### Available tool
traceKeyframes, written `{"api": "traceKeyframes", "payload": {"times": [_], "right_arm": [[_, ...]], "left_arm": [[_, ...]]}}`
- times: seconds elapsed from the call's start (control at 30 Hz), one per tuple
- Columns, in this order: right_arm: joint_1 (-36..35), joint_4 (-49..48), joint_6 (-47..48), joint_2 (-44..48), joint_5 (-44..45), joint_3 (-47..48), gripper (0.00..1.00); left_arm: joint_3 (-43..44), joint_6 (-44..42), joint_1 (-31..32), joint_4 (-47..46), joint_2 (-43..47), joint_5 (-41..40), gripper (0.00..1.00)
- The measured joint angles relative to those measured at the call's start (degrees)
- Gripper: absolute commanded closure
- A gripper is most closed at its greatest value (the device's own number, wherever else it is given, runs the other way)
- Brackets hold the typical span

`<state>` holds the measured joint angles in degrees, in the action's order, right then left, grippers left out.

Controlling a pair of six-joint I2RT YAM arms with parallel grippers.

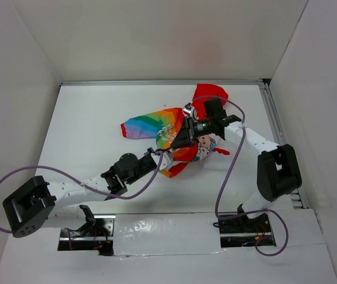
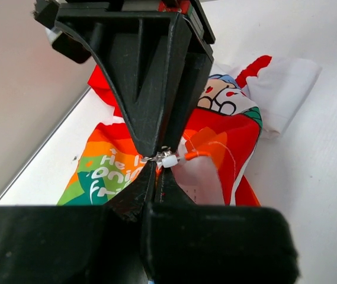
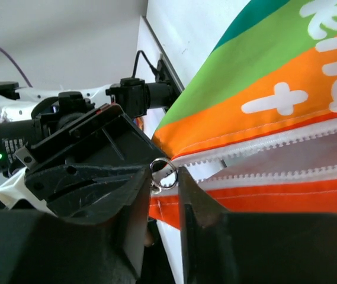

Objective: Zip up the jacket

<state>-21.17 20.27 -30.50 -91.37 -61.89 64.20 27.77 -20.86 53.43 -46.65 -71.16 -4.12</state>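
The jacket [image 1: 167, 125] lies crumpled on the tabletop [image 1: 91, 124], directly under both sets of jaws, which meet tip to tip at its front edge. Left gripper [image 2: 156, 173]: jaws pressed together on the jacket's edge, their tips at the metal zip pull [image 3: 163, 174]. Right gripper [image 3: 164, 195]: jaws narrow, closing about the ring of the same pull from the opposite side. The zip teeth [image 3: 263, 147] run away from the right jaws, the two rows parted.

White matte table [image 1: 91, 130], white walls [image 1: 156, 35] on three sides. Metal rail [image 1: 274, 118] along right table edge. Glossy, crinkled white tape strip [image 1: 168, 228] across near edge.
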Motion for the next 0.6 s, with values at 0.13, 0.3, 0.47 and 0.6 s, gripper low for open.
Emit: {"api": "traceKeyframes", "payload": {"times": [0.13,0.3,0.47,0.6], "right_arm": [[0.0,-0.2,0.0,0.0,0.7,0.3,0.91],[-0.1,0.1,-0.2,0.2,3.3,0.7,0.98],[-0.7,1.2,0.0,1.8,7.9,0.8,1.0],[-1.6,1.2,0.1,4.5,12.4,0.7,1.0]], "left_arm": [[0.0,0.0,0.0,0.1,0.0,0.1,1.0],[0.0,0.0,0.0,0.6,0.0,0.1,1.0],[0.0,0.0,0.0,1.9,0.6,0.2,1.0],[-0.4,0.1,0.0,2.1,1.8,0.2,1.0]]}}
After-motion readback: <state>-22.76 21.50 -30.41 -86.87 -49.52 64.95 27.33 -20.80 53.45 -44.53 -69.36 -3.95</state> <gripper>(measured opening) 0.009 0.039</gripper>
